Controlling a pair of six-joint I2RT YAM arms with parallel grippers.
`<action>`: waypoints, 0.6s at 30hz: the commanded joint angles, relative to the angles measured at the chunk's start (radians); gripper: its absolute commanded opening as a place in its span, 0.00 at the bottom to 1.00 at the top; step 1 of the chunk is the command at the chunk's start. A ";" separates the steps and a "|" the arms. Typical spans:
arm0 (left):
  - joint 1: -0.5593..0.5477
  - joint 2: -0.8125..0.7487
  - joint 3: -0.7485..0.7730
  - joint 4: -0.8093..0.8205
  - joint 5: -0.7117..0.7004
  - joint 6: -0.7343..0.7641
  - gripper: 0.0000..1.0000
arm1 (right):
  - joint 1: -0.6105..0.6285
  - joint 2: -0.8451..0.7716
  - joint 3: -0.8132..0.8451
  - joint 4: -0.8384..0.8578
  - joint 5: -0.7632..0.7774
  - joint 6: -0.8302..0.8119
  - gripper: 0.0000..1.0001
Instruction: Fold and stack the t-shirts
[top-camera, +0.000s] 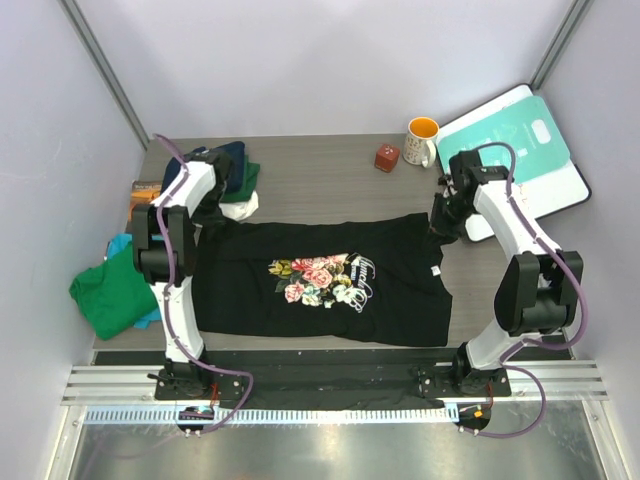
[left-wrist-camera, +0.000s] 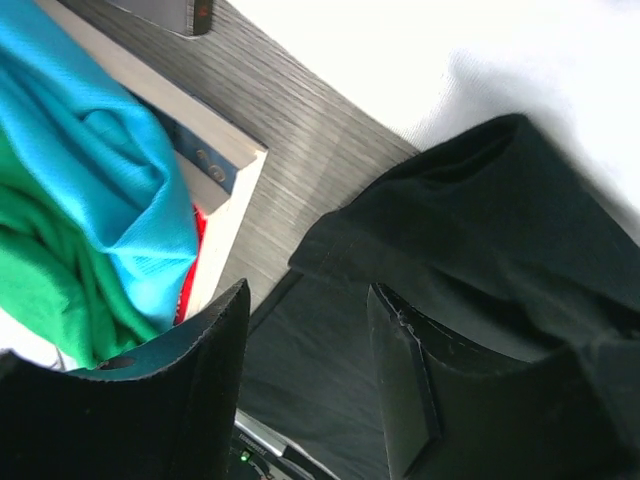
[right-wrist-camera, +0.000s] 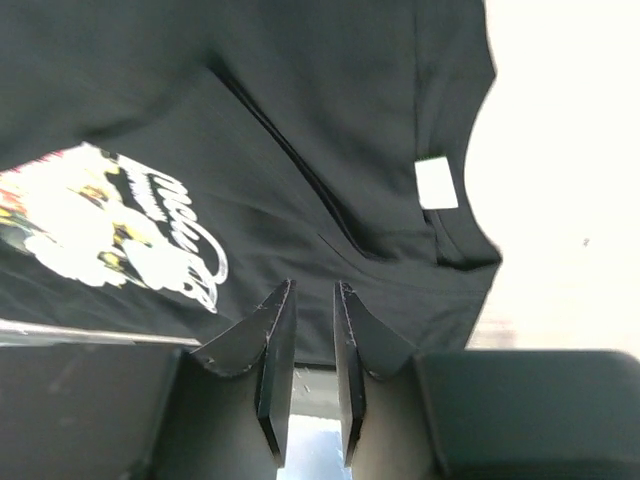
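Shirt position: the black t-shirt (top-camera: 320, 285) lies partly folded on the table (top-camera: 320, 180), rose print up, collar end toward the right arm. The left gripper (left-wrist-camera: 305, 300) hangs over the shirt's far-left corner, fingers parted and holding nothing, black cloth below them. The right gripper (right-wrist-camera: 312, 292) sits over the far-right corner near the collar, fingers a narrow gap apart and empty. Both arms are bent at the elbow, wrists angled down. A green t-shirt (top-camera: 105, 295) is heaped at the table's left edge.
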 joint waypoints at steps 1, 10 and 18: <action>0.002 -0.116 0.029 0.042 0.009 -0.022 0.52 | 0.000 -0.056 0.113 0.060 0.032 0.037 0.27; -0.027 -0.005 0.156 0.030 0.077 -0.002 0.52 | -0.001 0.140 0.176 0.160 0.061 0.017 0.25; -0.088 -0.004 0.087 0.103 0.124 0.001 0.51 | 0.002 0.246 0.150 0.278 0.064 0.037 0.19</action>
